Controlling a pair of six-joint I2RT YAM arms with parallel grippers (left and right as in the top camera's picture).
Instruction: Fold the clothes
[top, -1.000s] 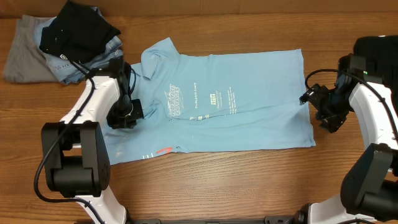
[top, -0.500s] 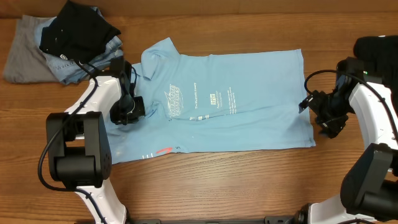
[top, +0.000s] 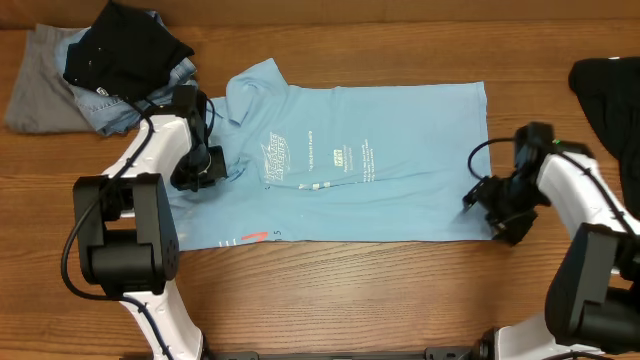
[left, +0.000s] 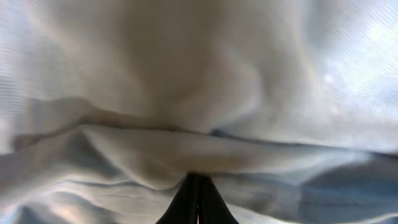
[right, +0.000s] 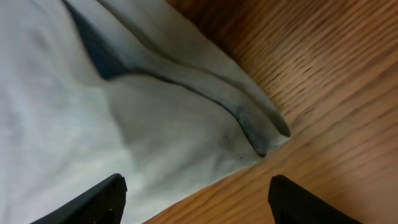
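Note:
The clothes in play are a light blue T-shirt (top: 400, 190), lying flat across the middle of the table with its small white print facing up. My left gripper (top: 210, 165) is at the shirt's left side near the collar. In the left wrist view its fingertips (left: 197, 182) are pressed together, shut on a fold of the pale fabric (left: 186, 149). My right gripper (top: 480, 200) is at the shirt's near right corner. It stands open in the right wrist view (right: 199, 193), with the hem corner (right: 264, 140) just ahead of it and one finger over the cloth.
A pile of other garments sits at the far left: grey (top: 35, 95), denim blue (top: 110, 105) and black (top: 125, 50). A black cloth (top: 610, 90) lies at the far right edge. The bare wooden table (top: 350, 290) runs along the front.
The left gripper has moved toward the back, dragging the shirt's left side with it. The right gripper has travelled left and forward to the shirt's near right corner, its jaws a little narrower.

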